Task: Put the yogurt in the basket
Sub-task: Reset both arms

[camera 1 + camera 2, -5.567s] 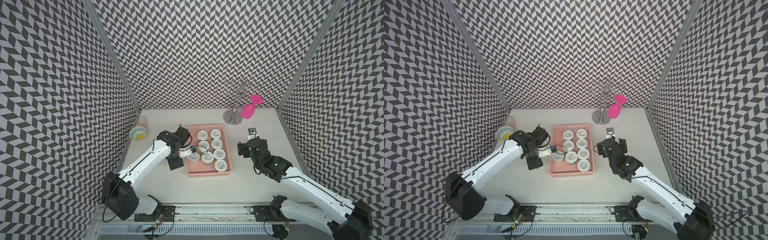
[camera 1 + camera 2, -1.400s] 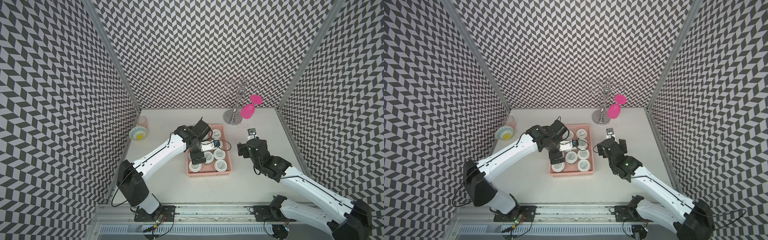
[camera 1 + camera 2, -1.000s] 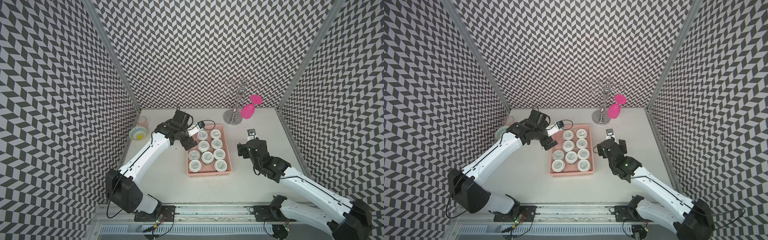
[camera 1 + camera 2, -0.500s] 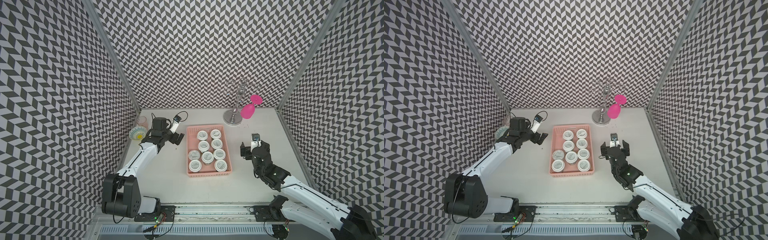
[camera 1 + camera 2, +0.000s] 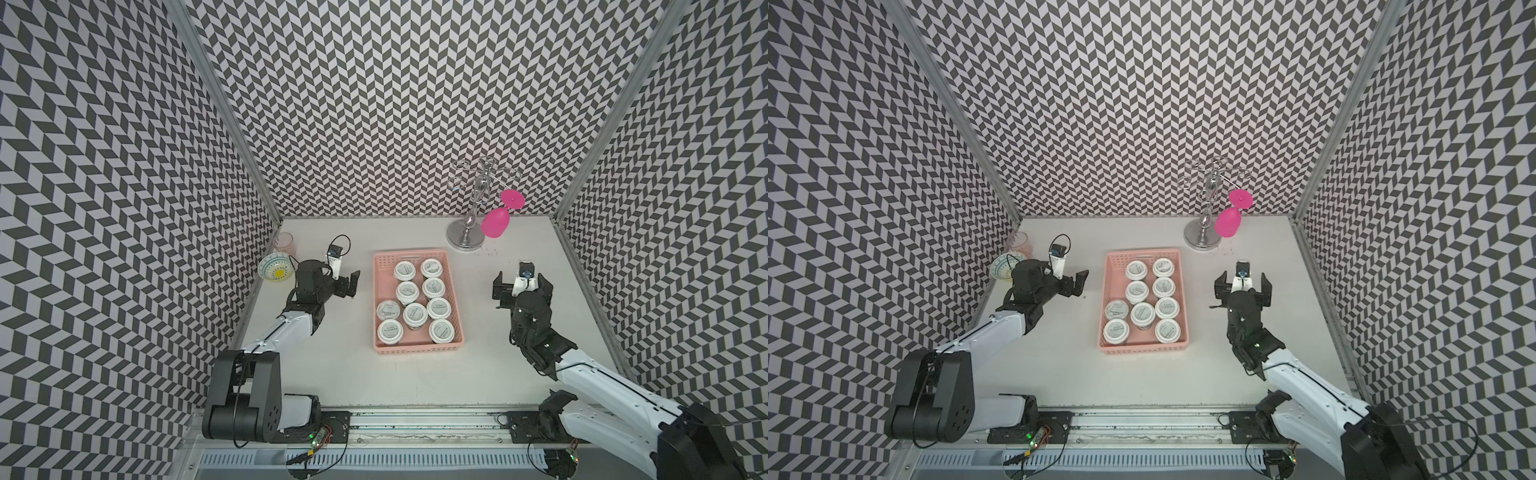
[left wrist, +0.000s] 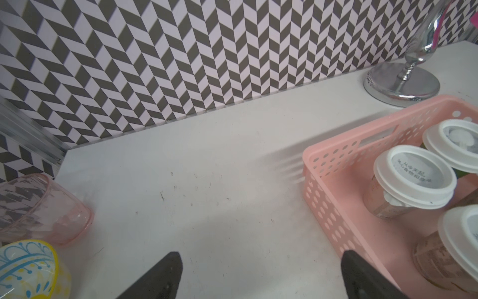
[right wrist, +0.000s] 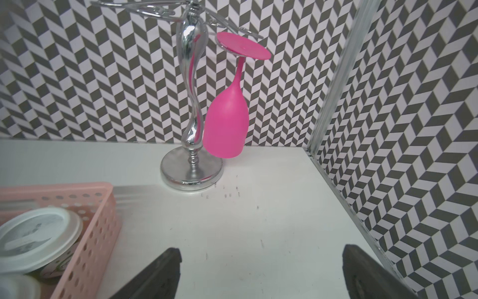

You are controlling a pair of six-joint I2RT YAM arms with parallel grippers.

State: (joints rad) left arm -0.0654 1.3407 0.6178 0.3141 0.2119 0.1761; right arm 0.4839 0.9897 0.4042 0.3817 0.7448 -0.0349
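Observation:
The pale-pink basket (image 5: 376,299) (image 5: 1105,299) lies mid-table in both top views. Several yogurt cups (image 5: 405,271) (image 5: 1136,270) with white lids stand upright inside it. My left gripper (image 5: 348,284) (image 5: 1075,284) hovers over bare table just left of the basket, open and empty. In the left wrist view the left gripper (image 6: 261,259) has the basket's corner (image 6: 336,145) and a yogurt cup (image 6: 413,176) to one side. My right gripper (image 5: 520,278) (image 5: 1242,282) sits right of the basket, open and empty. The right wrist view shows the right gripper (image 7: 260,253) over bare table beside the basket (image 7: 98,220).
A patterned bowl (image 5: 275,268) (image 6: 28,269) and a clear pinkish glass (image 5: 284,243) (image 6: 38,207) stand by the left wall, close behind my left gripper. A chrome stand (image 5: 467,239) (image 7: 191,170) with a hanging pink goblet (image 5: 495,222) (image 7: 225,124) is at the back right.
My left arm has left a cup in the basket and swung out to the table on its left. The right gripper has drawn back a little and turned towards the back wall.

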